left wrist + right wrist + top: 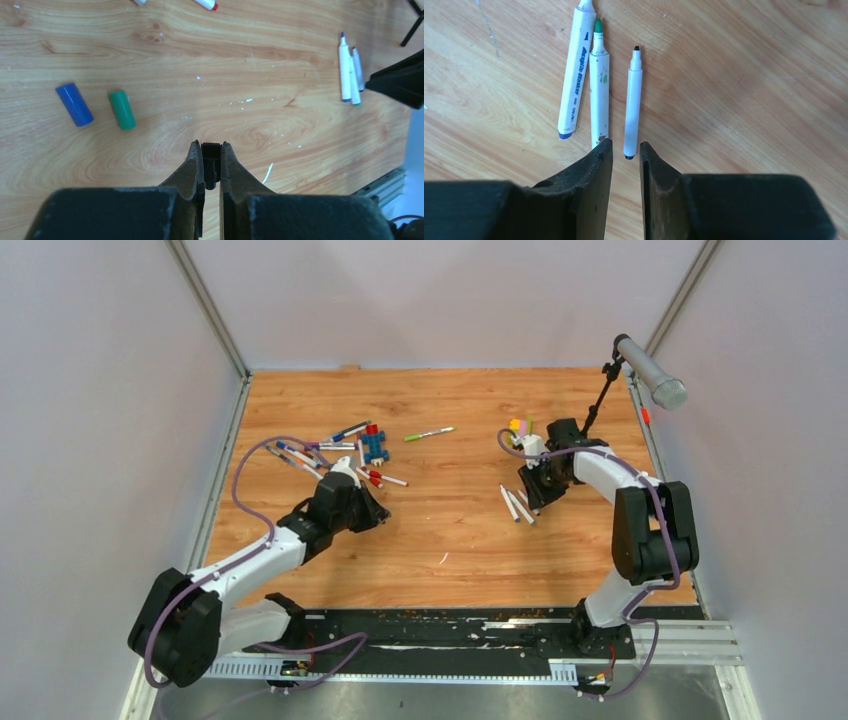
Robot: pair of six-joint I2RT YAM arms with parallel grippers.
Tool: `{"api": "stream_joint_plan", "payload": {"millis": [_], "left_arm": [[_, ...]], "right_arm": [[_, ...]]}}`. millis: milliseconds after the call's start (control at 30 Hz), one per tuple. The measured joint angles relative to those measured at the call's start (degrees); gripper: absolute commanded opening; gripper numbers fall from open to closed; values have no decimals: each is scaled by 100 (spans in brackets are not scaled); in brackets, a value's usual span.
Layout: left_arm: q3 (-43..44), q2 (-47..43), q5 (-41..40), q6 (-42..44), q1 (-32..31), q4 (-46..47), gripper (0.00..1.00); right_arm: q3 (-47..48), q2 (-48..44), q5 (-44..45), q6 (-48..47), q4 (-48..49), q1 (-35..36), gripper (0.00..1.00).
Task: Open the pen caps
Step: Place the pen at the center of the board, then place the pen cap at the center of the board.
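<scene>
Three pens lie uncapped just beyond the right gripper, its jaws slightly apart and empty. The left gripper pinches a black cap; blue cap and green cap lie loose nearby. The far-left pen pile looks mostly capped, so it remains to do.

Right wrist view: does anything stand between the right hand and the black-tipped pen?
Nothing visible does. The black-tipped pen lies straight ahead of the right hand, its near end at the gap between the fingertips. The green-tipped pen lies alongside it, not across the path.
</scene>
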Motion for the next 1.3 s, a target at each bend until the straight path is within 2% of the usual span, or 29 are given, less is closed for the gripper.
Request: {"api": "stream_joint_plan", "payload": {"millis": [233, 433, 667, 900, 1300], "left_arm": [[859, 699, -363, 503, -352, -942, 14], [1471, 1539, -754, 957, -393, -1513, 17], [1917, 2363, -1062, 1320, -393, -1945, 25], [2184, 2752, -1207, 1493, -393, -2074, 38], [2238, 2774, -1248, 1582, -393, -2240, 42]], "right_arm": [[2, -398, -299, -70, -44, -57, 29], [2, -476, -470, -111, -48, -70, 29], [2, -494, -562, -151, -55, -74, 29], [2, -516, -625, -157, -57, -85, 29], [2, -549, -658, -192, -66, -94, 29]]}}
